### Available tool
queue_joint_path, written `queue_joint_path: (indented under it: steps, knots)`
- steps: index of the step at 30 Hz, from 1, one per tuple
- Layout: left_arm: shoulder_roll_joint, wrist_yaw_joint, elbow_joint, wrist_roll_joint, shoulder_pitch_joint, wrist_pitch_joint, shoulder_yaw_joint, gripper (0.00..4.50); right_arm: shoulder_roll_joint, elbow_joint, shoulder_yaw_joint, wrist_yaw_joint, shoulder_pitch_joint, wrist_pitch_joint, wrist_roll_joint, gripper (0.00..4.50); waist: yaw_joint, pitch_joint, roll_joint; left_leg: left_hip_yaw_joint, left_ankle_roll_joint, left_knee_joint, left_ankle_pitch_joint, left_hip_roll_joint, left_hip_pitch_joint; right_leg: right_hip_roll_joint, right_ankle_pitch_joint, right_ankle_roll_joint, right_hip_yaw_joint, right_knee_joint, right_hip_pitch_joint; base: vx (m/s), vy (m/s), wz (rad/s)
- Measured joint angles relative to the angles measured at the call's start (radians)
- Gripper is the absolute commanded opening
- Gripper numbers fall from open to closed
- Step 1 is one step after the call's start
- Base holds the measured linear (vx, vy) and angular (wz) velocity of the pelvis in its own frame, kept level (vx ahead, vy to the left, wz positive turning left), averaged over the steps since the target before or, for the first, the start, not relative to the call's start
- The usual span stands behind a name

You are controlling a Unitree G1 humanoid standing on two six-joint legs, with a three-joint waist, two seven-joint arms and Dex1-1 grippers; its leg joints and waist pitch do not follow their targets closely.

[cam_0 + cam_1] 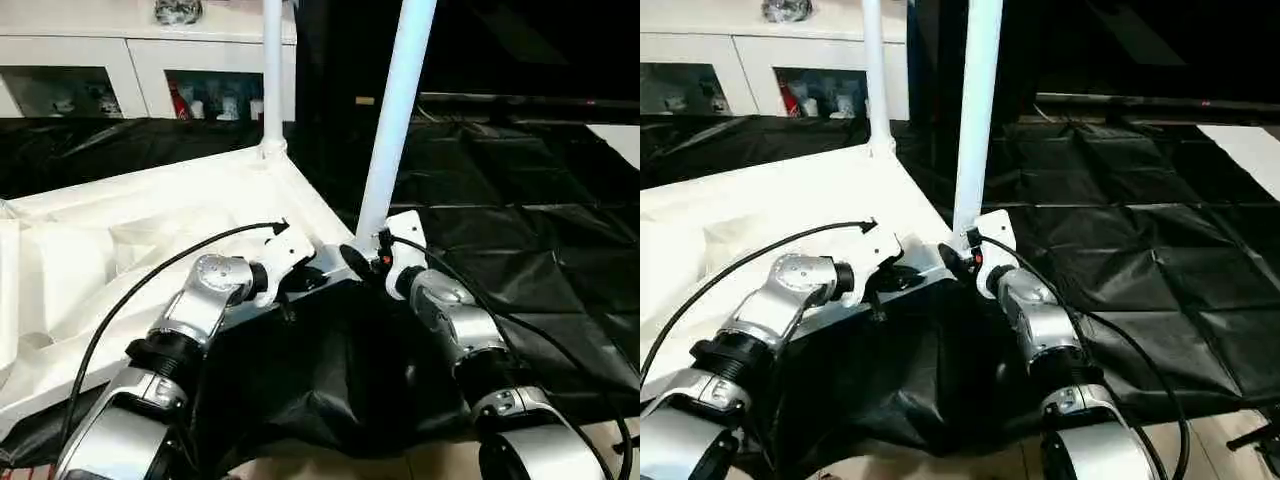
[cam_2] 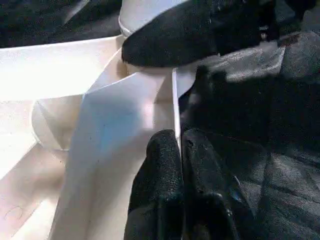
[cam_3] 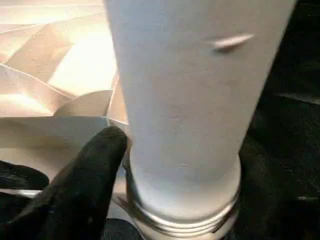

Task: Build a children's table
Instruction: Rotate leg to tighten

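Legs [image 1: 400, 110] – 2 upright, tops up | left hand [image 2: 179, 150] pinching tabletop [image 1: 150, 230] rim | right hand [image 1: 365, 262] – grip unclear

White table top [image 1: 150, 215] and white legs [image 1: 398, 110] on black sheeting [image 1: 520, 230]; silver forearms, black fingers [image 2: 165, 170]

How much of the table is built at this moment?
Two legs stand in the top: the far leg and the near leg. The left claw pinches the top's rim, and the right claw is at the near leg's base. The other sockets are out of view.
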Motion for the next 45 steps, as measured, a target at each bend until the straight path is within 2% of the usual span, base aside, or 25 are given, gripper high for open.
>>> queue_joint_path:
  steps: [3, 9, 13, 22, 23, 27, 29, 31, 34, 39, 41, 45]
  knots:
    - [0.006, -0.019, -0.017, 0.000, 0.009, 0.000, 0.000, 0.00, -0.015, -0.006, 0.005, 0.053, 0.003, -0.003, -0.002, 4.01, 0.001, 0.000, 0.000, 0.000, 0.000, 0.000, 0.000, 0.000, -0.001, 0.000, 0.001, 0.000, 0.000, 0.001, 0.000, 0.000, 0.000, 0.00]
    - [0.065, -0.131, -0.075, -0.034, 0.047, -0.019, 0.000, 0.00, -0.146, -0.096, 0.090, 0.326, 0.053, -0.014, -0.003, 4.01, 0.007, 0.000, 0.000, 0.000, 0.000, -0.003, 0.000, 0.002, -0.003, 0.001, 0.000, -0.001, -0.002, 0.000, -0.001, 0.000, 0.000, 0.00]
    - [0.108, -0.232, -0.097, -0.060, 0.066, -0.045, -0.001, 0.00, -0.219, -0.160, 0.125, 0.503, 0.087, -0.009, 0.009, 4.01, 0.015, 0.000, 0.000, 0.001, 0.000, -0.001, 0.000, 0.002, -0.003, 0.001, -0.001, -0.001, -0.001, 0.000, -0.002, 0.000, 0.000, 0.00]
    - [0.150, -0.350, -0.130, -0.089, 0.089, -0.069, -0.019, 0.00, -0.275, -0.203, 0.186, 0.674, 0.091, -0.007, 0.013, 4.01, 0.026, 0.001, -0.002, 0.006, 0.000, 0.000, 0.000, 0.002, -0.003, 0.000, -0.001, -0.001, -0.001, 0.000, -0.002, 0.000, 0.000, 0.00]
    - [0.152, -0.362, -0.137, -0.091, 0.093, -0.068, -0.020, 0.00, -0.277, -0.209, 0.189, 0.686, 0.093, -0.002, 0.014, 3.76, 0.027, 0.001, -0.002, 0.007, 0.000, 0.000, 0.000, 0.002, -0.003, 0.000, -0.001, -0.001, -0.001, 0.000, -0.002, 0.000, 0.000, 0.00]
    - [0.170, -0.407, -0.166, -0.110, 0.110, -0.044, -0.021, 0.00, -0.283, -0.232, 0.189, 0.726, 0.108, 0.015, 0.026, 3.50, 0.028, 0.002, -0.002, 0.008, 0.001, 0.000, 0.000, 0.002, -0.003, 0.000, -0.002, -0.001, -0.001, 0.000, -0.002, 0.000, 0.000, 0.00]
    - [0.172, -0.415, -0.167, -0.110, 0.110, -0.041, -0.021, 0.00, -0.283, -0.232, 0.190, 0.732, 0.109, 0.020, 0.034, 3.27, 0.028, 0.002, -0.002, 0.008, 0.000, 0.000, 0.000, 0.003, -0.003, 0.000, -0.002, -0.001, -0.001, 0.000, -0.002, 0.000, 0.000, 0.00]
    - [0.173, -0.420, -0.172, -0.111, 0.113, -0.040, -0.022, 0.00, -0.283, -0.232, 0.190, 0.735, 0.110, 0.022, 0.038, 3.23, 0.029, 0.002, -0.002, 0.008, 0.000, 0.000, 0.000, 0.003, -0.003, 0.000, -0.002, -0.001, -0.001, 0.000, -0.002, 0.000, 0.000, 0.00]
    - [0.174, -0.426, -0.174, -0.112, 0.114, -0.040, -0.022, 0.00, -0.284, -0.242, 0.190, 0.739, 0.115, 0.034, 0.042, 2.87, 0.031, 0.002, -0.002, 0.008, 0.000, 0.000, 0.000, 0.003, -0.003, 0.000, -0.002, -0.001, -0.001, 0.000, -0.002, 0.000, 0.000, 0.00]
    - [0.170, -0.405, -0.167, -0.104, 0.113, -0.054, -0.025, 0.00, -0.277, -0.247, 0.181, 0.720, 0.122, 0.048, 0.041, 2.74, 0.034, 0.001, -0.003, 0.008, 0.000, 0.000, 0.000, 0.003, -0.002, 0.000, -0.002, -0.001, -0.001, 0.001, -0.001, 0.000, 0.000, 0.00]
    - [0.146, -0.338, -0.124, -0.073, 0.089, -0.072, -0.025, 0.00, -0.240, -0.218, 0.144, 0.624, 0.119, 0.055, 0.035, 2.74, 0.034, 0.000, -0.005, 0.008, 0.000, 0.000, 0.000, 0.003, -0.001, 0.000, 0.000, -0.003, -0.001, 0.001, 0.000, 0.000, 0.000, 0.00]
    - [0.090, -0.203, -0.062, -0.036, 0.050, -0.058, -0.014, 0.00, -0.154, -0.110, 0.086, 0.393, 0.070, 0.042, 0.016, 2.72, 0.019, -0.002, -0.008, 0.006, 0.000, 0.000, 0.000, 0.002, 0.002, 0.000, -0.001, -0.001, 0.002, 0.001, 0.001, -0.016, -0.001, 0.00]
